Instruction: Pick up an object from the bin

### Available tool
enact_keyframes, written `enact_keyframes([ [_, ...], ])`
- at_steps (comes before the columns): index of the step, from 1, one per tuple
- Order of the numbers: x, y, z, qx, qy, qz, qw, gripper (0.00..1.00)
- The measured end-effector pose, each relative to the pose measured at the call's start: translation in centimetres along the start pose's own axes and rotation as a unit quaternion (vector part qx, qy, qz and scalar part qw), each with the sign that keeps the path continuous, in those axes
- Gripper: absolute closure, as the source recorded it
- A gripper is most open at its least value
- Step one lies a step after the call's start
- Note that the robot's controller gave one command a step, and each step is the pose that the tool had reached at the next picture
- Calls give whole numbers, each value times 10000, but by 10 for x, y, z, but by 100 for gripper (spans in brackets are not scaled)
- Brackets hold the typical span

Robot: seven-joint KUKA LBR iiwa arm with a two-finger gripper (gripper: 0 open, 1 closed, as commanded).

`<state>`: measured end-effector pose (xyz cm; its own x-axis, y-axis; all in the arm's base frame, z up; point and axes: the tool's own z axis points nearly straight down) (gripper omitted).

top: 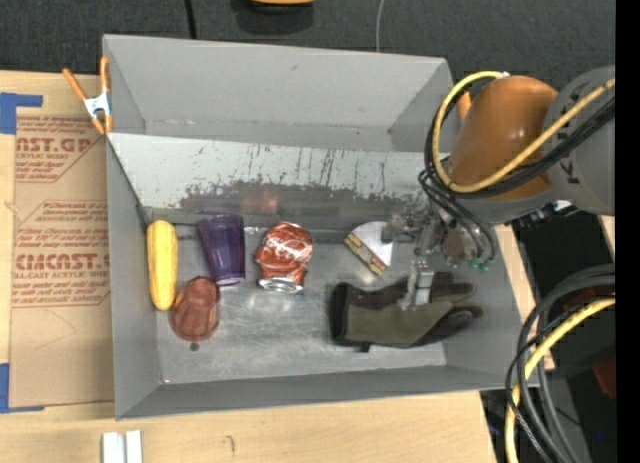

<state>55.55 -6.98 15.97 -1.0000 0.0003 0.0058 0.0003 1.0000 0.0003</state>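
Note:
My gripper hangs at the bin's right side, its metal fingers pointing down onto the upper right part of a dark olive work glove that lies flat on the bin floor. One finger shows clearly against the glove. Just left of the gripper and behind the glove lies a small white and tan wedge-shaped packet. A crushed red soda can sits further left, near the middle of the floor.
Along the left of the floor lie a purple cup, a dark red cup and a yellow banana-shaped thing. The orange wrist cover and looping yellow cables hang over the bin's right wall.

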Motion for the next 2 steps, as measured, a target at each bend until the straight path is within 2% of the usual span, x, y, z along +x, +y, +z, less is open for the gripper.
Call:
enact_keyframes([
  [2,1,-8,-1,3,-47,-214,9998,0],
])
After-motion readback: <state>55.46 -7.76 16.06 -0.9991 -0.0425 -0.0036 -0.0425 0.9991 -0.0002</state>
